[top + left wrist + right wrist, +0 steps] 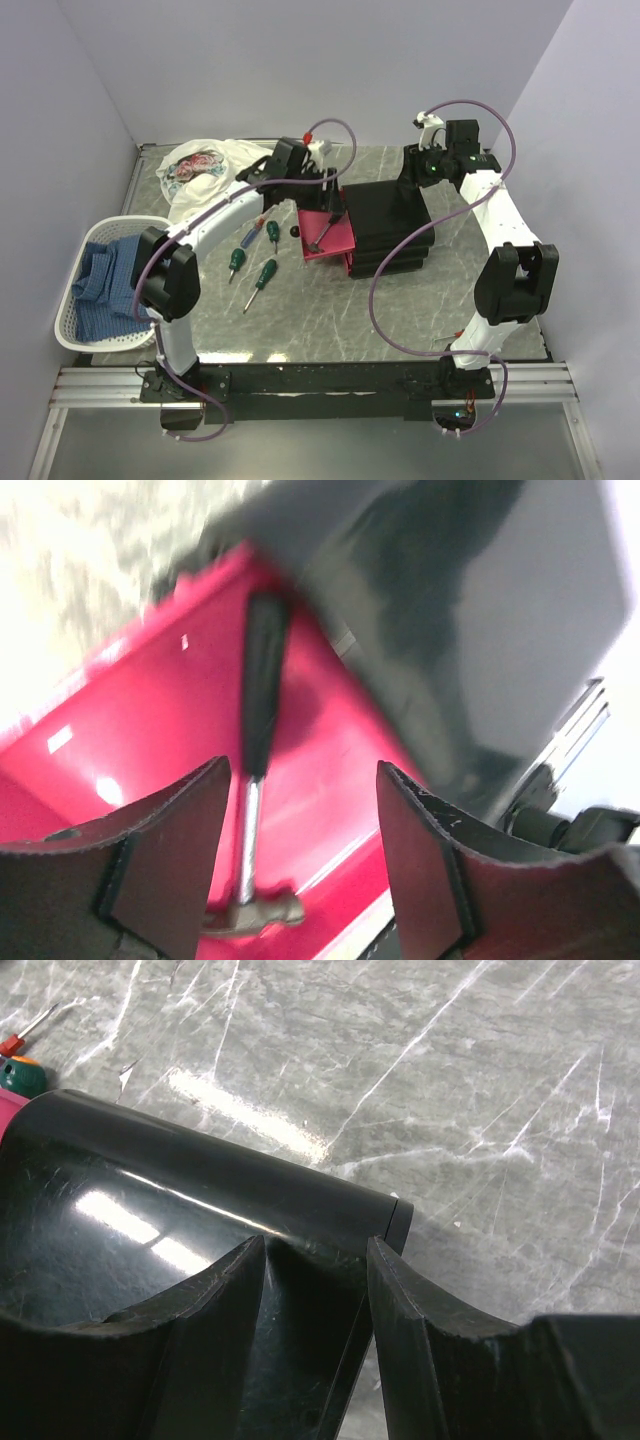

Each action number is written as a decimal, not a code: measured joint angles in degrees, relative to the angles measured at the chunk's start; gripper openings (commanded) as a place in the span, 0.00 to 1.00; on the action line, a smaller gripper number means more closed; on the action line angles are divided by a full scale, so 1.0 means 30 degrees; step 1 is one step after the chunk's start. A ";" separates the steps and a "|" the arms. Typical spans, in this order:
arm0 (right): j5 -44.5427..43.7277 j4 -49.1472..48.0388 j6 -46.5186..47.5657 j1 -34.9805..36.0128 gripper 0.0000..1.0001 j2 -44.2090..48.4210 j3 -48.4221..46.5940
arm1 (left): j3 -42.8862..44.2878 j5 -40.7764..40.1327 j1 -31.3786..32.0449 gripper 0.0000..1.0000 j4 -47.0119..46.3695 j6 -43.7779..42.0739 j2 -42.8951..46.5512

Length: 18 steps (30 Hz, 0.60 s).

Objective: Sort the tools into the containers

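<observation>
Jaws of the left gripper (305, 880) stand wide apart, empty; the one hammer (255, 730) lies between and below them in the single pulled-out pink drawer (130, 740), head nearest the fingers; the right gripper (315, 1340) straddles an edge of the one black drawer unit (150, 1190), though whether it pinches it I cannot tell; three green-handled screwdrivers (272, 232) and one red-and-blue screwdriver (262, 217) lie on the table (400, 310) left of the drawer.

Left edge: white basket (72, 335) holding blue cloth (105, 283); patterned white cloth (197, 165) beyond it.
</observation>
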<state>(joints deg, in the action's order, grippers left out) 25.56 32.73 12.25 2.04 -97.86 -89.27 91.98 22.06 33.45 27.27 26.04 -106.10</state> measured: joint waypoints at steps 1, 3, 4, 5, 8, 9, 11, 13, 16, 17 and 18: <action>0.0000 0.0000 0.0000 -0.0007 0.53 0.0000 0.0000 | 0.0539 -0.0007 -0.0007 0.66 0.0000 -0.0029 -0.0117; 0.0007 0.0000 0.0000 -0.0015 0.53 0.0000 0.0000 | 0.1800 0.0051 -0.0080 0.65 -0.0153 -0.0029 -0.0226; 0.0015 0.0000 0.0000 -0.0015 0.53 0.0000 0.0000 | 0.2331 0.0080 -0.0138 0.64 -0.0262 -0.0029 -0.0226; 0.0015 0.0000 0.0000 -0.0015 0.53 0.0000 0.0000 | 0.2747 0.0102 -0.0168 0.60 -0.0408 -0.0044 -0.0219; 0.0022 -0.0007 0.0000 -0.0015 0.53 0.0000 0.0000 | 0.3810 -0.0321 -0.0284 0.32 -0.0896 -0.0335 -0.0044; 0.0022 0.0000 0.0000 -0.0015 0.53 0.0000 0.0000 | 0.3832 -0.0539 -0.0364 0.11 -0.0947 -0.0532 0.0189; 0.0022 -0.0007 0.0000 -0.0015 0.53 -0.0022 0.0000 | 0.3461 -0.0962 -0.0772 0.01 -0.0874 -0.0984 0.0925; 0.0029 -0.0007 0.0000 -0.0015 0.53 -0.0073 -0.0044 | 0.2601 -0.1071 -0.1428 0.01 -0.1151 -0.0962 0.1661; 0.0022 -0.0044 0.0000 -0.0022 0.53 -0.0233 -0.0182 | 0.0510 -0.1056 -0.3293 0.01 -0.0976 -0.1355 0.2936; 0.0022 -0.0073 0.0007 -0.0015 0.53 -0.0291 -0.0219 | -0.0138 -0.1078 -0.3869 0.01 -0.0947 -0.1596 0.3162; 0.0022 -0.0095 0.0007 -0.0015 0.53 -0.0321 -0.0233 | -0.0831 -0.1137 -0.4524 0.01 -0.0852 -0.1916 0.3308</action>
<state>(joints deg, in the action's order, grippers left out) 25.63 32.45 12.27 2.00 -98.83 -89.97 89.49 18.65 19.88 24.71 20.29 -96.18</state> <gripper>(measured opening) 0.533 0.018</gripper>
